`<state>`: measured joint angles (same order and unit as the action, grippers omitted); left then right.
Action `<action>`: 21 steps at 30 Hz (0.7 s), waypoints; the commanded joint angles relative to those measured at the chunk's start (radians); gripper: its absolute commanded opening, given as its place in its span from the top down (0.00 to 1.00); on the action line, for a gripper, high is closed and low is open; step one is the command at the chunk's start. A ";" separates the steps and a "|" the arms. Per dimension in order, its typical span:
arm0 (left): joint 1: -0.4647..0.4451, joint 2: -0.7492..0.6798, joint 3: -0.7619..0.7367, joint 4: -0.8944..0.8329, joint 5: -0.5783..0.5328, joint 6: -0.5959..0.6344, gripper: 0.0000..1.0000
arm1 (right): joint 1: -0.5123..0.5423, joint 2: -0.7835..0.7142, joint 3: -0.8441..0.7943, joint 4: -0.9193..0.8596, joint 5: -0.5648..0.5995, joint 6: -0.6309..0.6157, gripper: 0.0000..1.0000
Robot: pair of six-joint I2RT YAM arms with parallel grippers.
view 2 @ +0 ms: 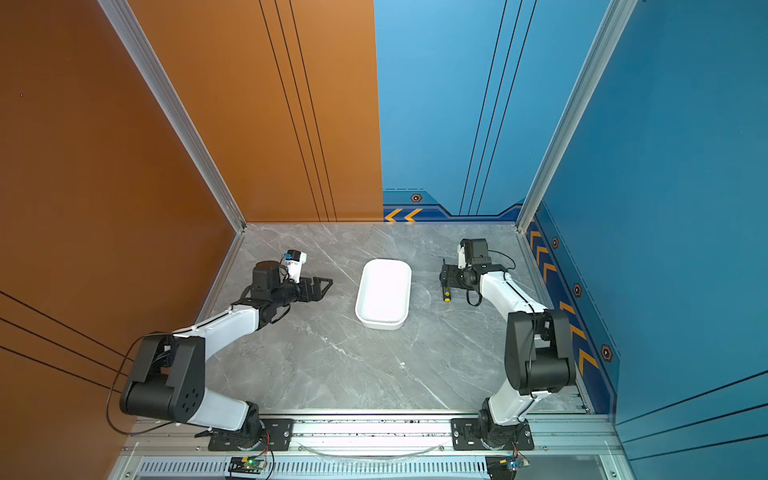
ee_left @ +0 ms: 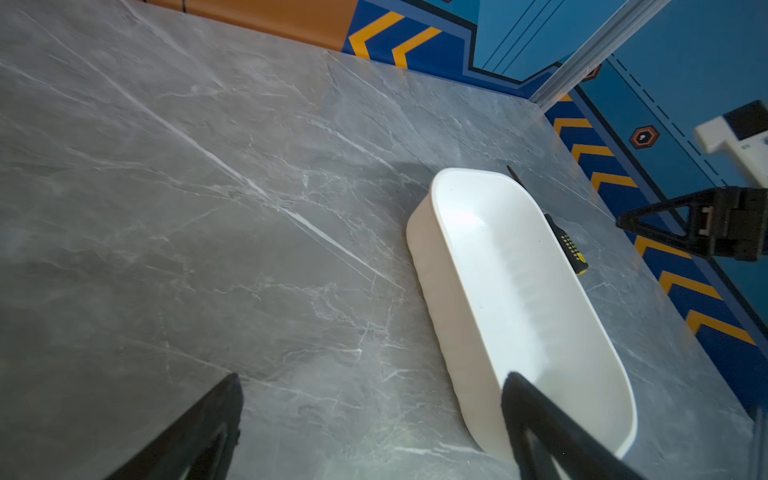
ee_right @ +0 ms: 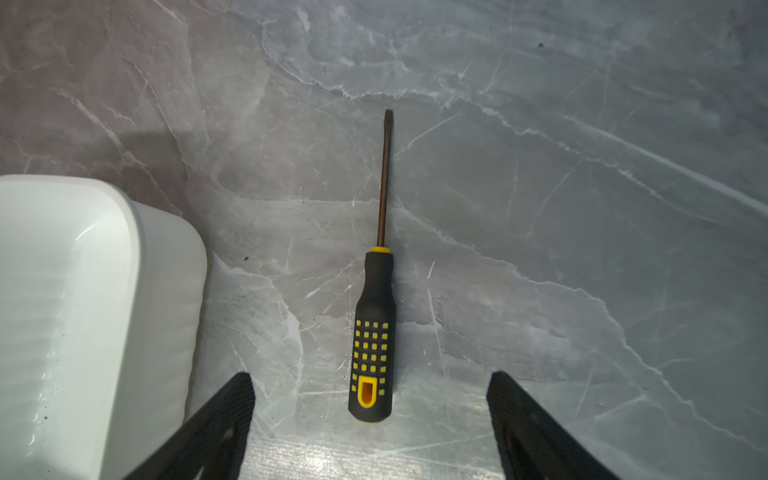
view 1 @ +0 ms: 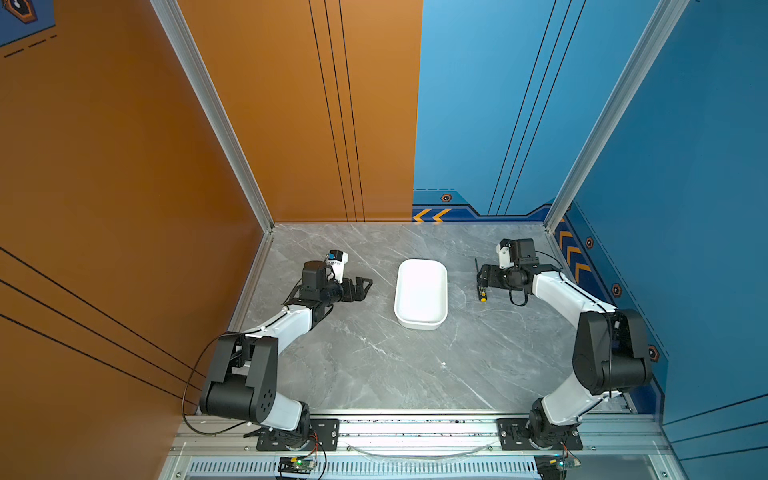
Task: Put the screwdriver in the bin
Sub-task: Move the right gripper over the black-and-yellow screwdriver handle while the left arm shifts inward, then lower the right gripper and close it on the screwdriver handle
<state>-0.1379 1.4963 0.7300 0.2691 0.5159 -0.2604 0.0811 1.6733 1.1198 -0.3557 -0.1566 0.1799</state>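
Over a grey marbled tabletop (view 1: 374,365), the shallow white plastic bin (view 1: 417,324) shows us its bare floor. From the left wrist camera its rim hides part of the slim black-and-yellow screwdriver (ee_right: 374,332). The screwdriver lies flat just beside the bin, between the right gripper's (ee_right: 371,380) spread jaws, untouched. The left gripper (ee_left: 372,377), off the bin's other side, gapes too.

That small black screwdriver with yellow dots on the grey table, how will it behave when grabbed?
The black-and-yellow screwdriver looks rigid, so it probably won't flex. Its rounded handle may roll if nudged on the smooth grey marble-look table. The dotted, rubbery-looking grip likely resists slipping.
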 commanded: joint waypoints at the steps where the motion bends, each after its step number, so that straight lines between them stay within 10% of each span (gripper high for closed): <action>1: -0.009 0.039 0.017 0.029 0.158 -0.055 0.02 | 0.009 0.041 0.043 -0.084 0.018 0.043 0.16; 21: -0.048 0.178 0.048 0.125 0.238 -0.150 0.02 | 0.072 0.218 0.150 -0.173 0.118 0.078 0.33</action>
<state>-0.1783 1.6600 0.7536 0.3790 0.7456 -0.3939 0.1455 1.8767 1.2430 -0.4847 -0.0742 0.2432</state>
